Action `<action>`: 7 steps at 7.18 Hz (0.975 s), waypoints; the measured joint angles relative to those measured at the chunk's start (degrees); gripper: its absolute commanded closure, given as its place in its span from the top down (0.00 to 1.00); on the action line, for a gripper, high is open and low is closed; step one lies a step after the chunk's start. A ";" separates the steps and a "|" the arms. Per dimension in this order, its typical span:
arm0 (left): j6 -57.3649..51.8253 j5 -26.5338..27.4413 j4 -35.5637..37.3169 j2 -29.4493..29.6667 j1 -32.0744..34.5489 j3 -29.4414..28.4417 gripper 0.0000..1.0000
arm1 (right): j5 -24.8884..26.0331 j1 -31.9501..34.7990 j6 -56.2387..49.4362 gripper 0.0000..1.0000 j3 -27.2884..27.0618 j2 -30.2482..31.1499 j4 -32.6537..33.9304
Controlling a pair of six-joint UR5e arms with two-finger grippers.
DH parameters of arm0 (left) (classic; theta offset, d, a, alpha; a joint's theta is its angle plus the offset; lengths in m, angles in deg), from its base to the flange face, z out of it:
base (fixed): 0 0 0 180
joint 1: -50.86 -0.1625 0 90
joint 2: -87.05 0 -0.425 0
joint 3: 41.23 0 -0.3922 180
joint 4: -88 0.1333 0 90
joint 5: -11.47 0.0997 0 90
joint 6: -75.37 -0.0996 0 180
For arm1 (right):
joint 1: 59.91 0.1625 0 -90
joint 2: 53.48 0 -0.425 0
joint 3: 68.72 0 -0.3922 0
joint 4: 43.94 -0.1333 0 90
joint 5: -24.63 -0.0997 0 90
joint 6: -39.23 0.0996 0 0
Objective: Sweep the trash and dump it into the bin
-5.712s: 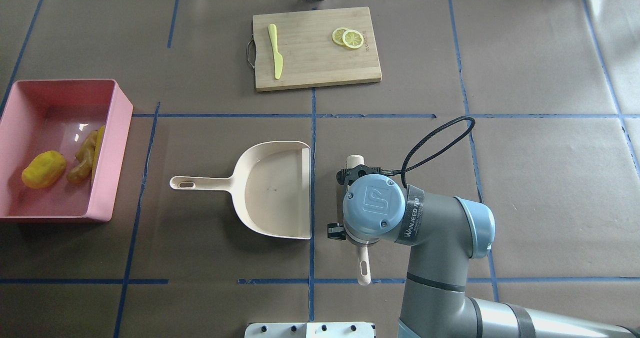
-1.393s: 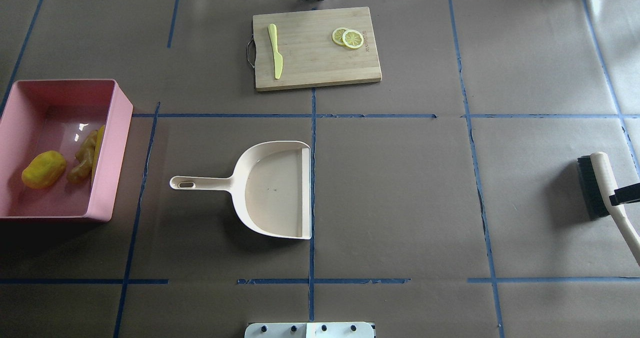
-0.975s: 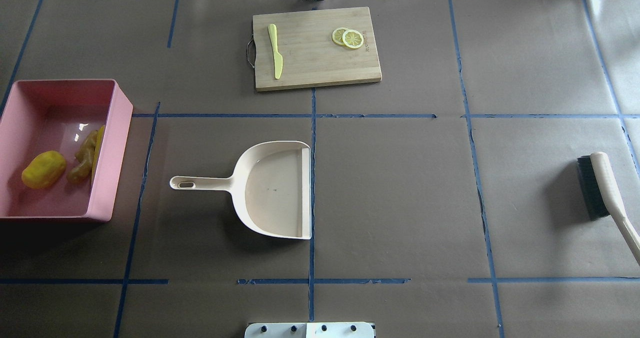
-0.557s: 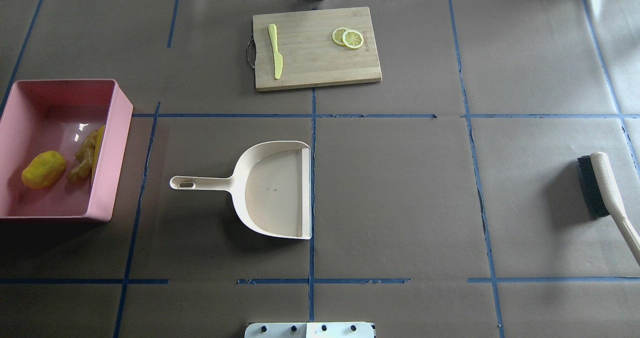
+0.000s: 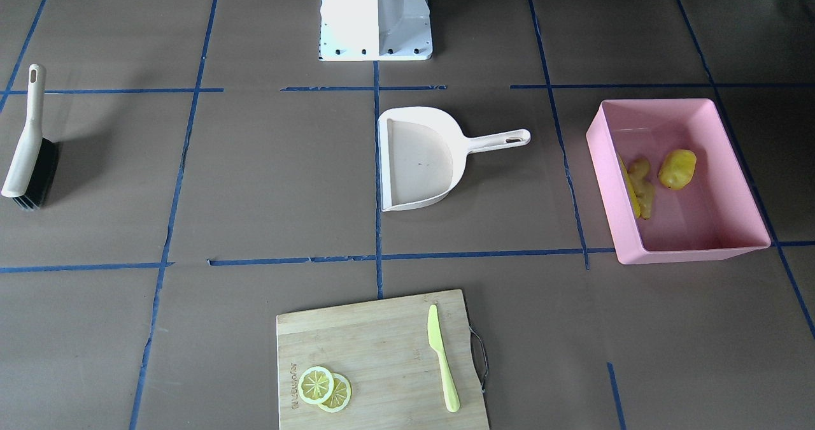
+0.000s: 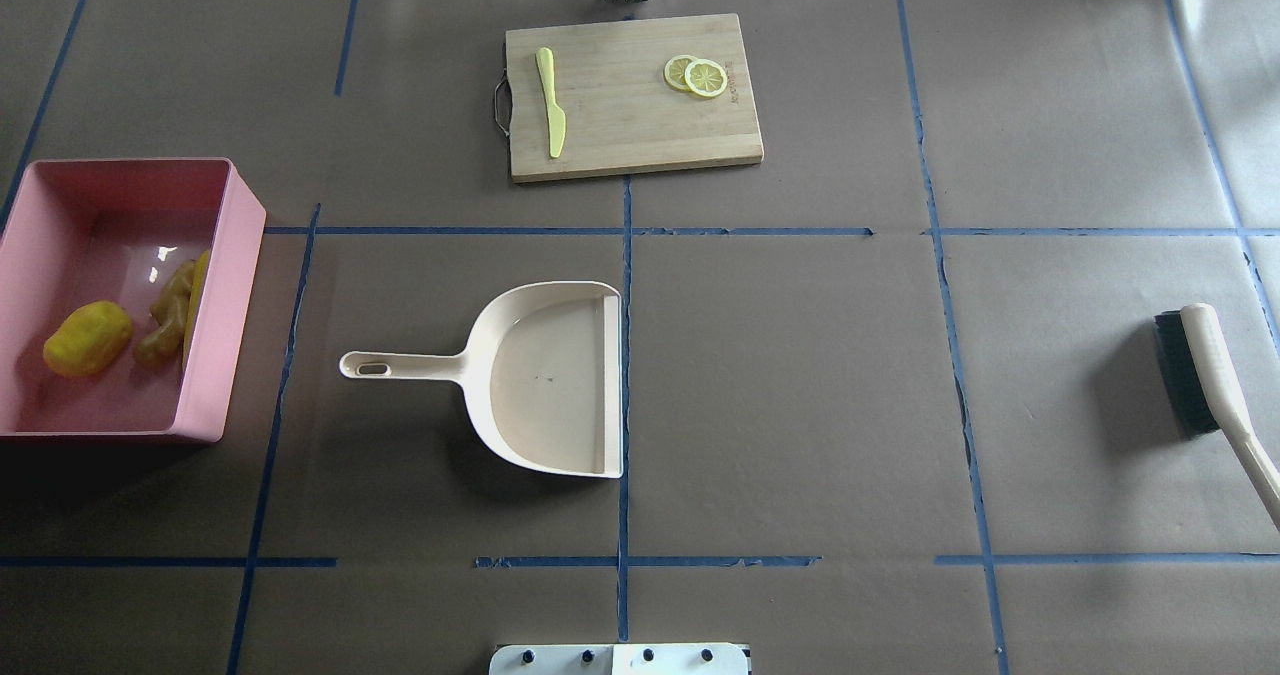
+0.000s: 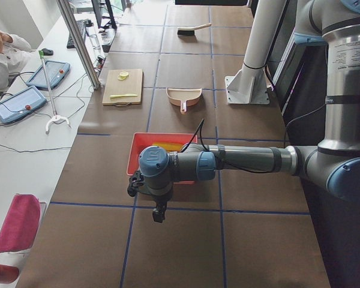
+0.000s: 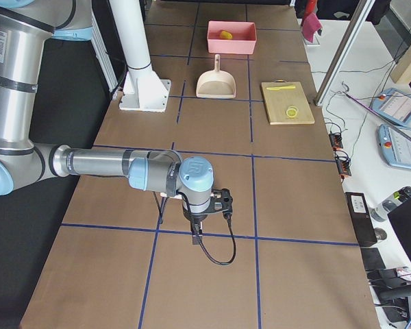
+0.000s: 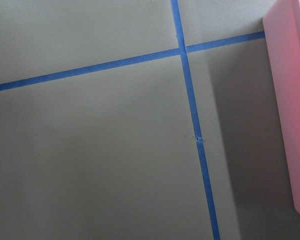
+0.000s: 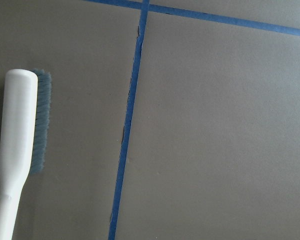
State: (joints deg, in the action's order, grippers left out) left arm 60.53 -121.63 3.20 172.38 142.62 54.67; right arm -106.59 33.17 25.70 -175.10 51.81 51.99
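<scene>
Nearest the robot, the base plate (image 6: 620, 658) sits at 6 o'clock of the overhead view. Neither arm is over the working area.

The left gripper (image 7: 158, 217) hangs tip down over the table, just outside the bin on its 9 o'clock side. It shows only in the side view, so I cannot tell the jaw state. Its wrist view shows only tape and the bin's pink wall, with nothing held. The right gripper (image 8: 194, 240) hangs tip down past the brush at the 3 o'clock end. It is also side view only, so its jaw state can't be told. Its wrist view shows the brush lying free on the table, not gripped.

At mid table the dustpan (image 6: 550, 380) lies flat with its handle pointing to 9 o'clock and its pan empty. The brush (image 6: 1200, 375) lies on the table at 3 o'clock, well apart from the dustpan.

The bin (image 6: 222, 305) is at 9 o'clock and all the trash is inside it. The fruit (image 6: 87, 338) lies on the floor and the ginger root (image 6: 168, 315) is just beside it. The corn cob (image 6: 196, 300) lies against the wall on the dustpan side.

Farthest away, at 12 o'clock, the cutting board (image 6: 630, 95) holds the knife (image 6: 551, 102) and the lemon slices (image 6: 696, 75), which are not trash.

Progress: sweeping and dumping look done, both tools are set down and no trash shows on the table. Likely nothing is left, or only the arms' retreat.
</scene>
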 measured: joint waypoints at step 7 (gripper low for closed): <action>0.05 0.16 -0.01 0.00 -0.08 -0.36 1.00 | -0.17 0.00 -0.02 1.00 0.84 0.05 -0.01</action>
State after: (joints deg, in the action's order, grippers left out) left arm 60.57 -121.47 3.19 172.39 142.54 54.31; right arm -106.75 33.17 25.68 -174.26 51.86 51.98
